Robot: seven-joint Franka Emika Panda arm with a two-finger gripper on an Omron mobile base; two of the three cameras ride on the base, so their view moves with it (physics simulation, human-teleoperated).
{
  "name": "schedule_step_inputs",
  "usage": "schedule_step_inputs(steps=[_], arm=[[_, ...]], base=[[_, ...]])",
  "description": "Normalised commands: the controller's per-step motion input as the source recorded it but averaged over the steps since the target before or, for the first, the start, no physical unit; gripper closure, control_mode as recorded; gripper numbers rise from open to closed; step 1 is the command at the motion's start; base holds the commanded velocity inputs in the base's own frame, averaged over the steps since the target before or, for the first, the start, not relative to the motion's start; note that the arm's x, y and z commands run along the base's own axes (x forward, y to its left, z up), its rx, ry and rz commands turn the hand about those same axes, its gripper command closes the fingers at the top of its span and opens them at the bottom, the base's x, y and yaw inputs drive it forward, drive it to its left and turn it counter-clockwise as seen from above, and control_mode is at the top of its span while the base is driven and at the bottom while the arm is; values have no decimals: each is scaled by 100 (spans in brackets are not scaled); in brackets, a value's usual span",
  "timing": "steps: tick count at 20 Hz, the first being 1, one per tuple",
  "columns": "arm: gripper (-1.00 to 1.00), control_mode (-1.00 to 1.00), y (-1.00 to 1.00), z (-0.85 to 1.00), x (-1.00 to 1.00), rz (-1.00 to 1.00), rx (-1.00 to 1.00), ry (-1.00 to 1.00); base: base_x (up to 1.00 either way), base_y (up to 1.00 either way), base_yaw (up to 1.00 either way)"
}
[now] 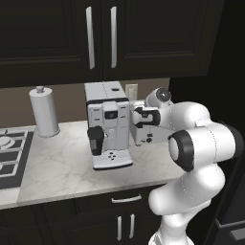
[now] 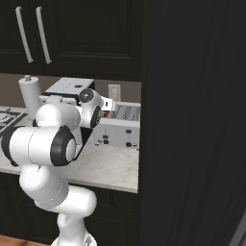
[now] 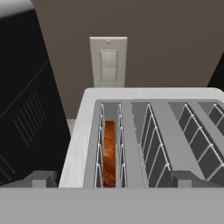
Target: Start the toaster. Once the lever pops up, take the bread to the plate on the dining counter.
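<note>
The white-grey toaster [image 3: 157, 144] fills the hand view from above, its wire-lined slots running away from me. The bread [image 3: 109, 153] stands on edge deep in the leftmost slot, with just its brown top edge visible. My gripper [image 3: 112, 180] hovers open over that end of the toaster, one fingertip [image 3: 41, 179] left of the bread slot and the other to its right, touching nothing. In the right base view the hand is above the left end of the toaster [image 2: 120, 129]. The toaster [image 1: 142, 136] is half hidden behind my arm. The plate and dining counter are out of view.
A tall white-and-black coffee machine [image 1: 107, 124] stands close on the toaster's left. A paper towel roll [image 1: 44, 112] and the stove [image 1: 9, 158] lie further left. A light switch [image 3: 108, 61] is behind the toaster. A tall dark cabinet [image 2: 192, 120] walls the right.
</note>
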Motion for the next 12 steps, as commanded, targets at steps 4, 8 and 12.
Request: schedule_step_inputs(steps=[4, 8, 12], arm=[[-100, -100, 0, 0, 0, 0, 0, 0], [-100, -100, 0, 0, 0, 0, 0, 0], [-100, -100, 0, 0, 0, 0, 0, 0]], base=[[0, 0, 0], [0, 0, 0], [0, 0, 0]])
